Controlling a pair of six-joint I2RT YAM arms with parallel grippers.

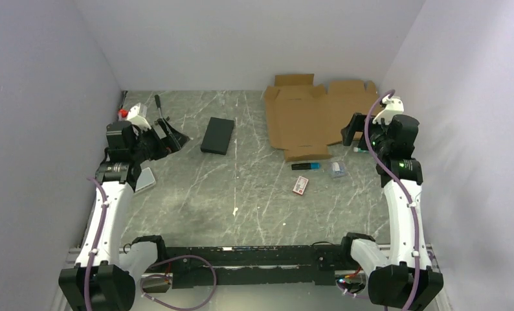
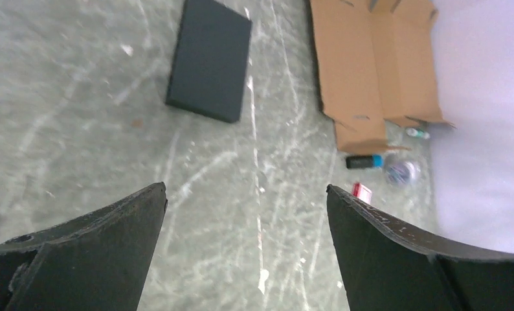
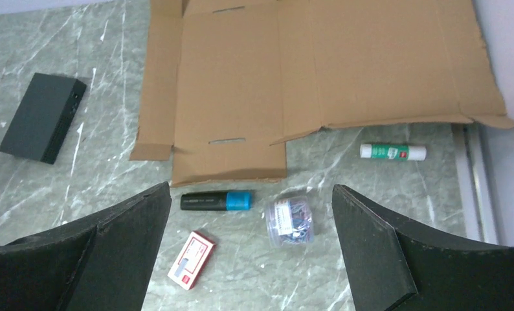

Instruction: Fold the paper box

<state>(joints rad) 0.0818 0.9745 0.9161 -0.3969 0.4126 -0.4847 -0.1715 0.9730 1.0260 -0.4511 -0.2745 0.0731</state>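
Note:
The paper box [image 1: 316,116] lies flat and unfolded on the table at the back right, plain brown cardboard with flaps and tabs. It also shows in the left wrist view [image 2: 371,65] and in the right wrist view [image 3: 319,71]. My left gripper [image 1: 171,135] is open and empty at the left, far from the box; its jaws stand wide apart above bare table [image 2: 245,188]. My right gripper [image 1: 351,129] is open and empty, hovering just off the box's near right edge, its jaws wide apart [image 3: 251,188].
A flat black box [image 1: 217,135] lies mid-table, left of the cardboard. A black marker with a blue cap [image 3: 217,201], a tub of paper clips [image 3: 289,220], a small red and white box [image 3: 191,260] and a glue stick [image 3: 393,151] lie by the cardboard's near edge. Walls close three sides.

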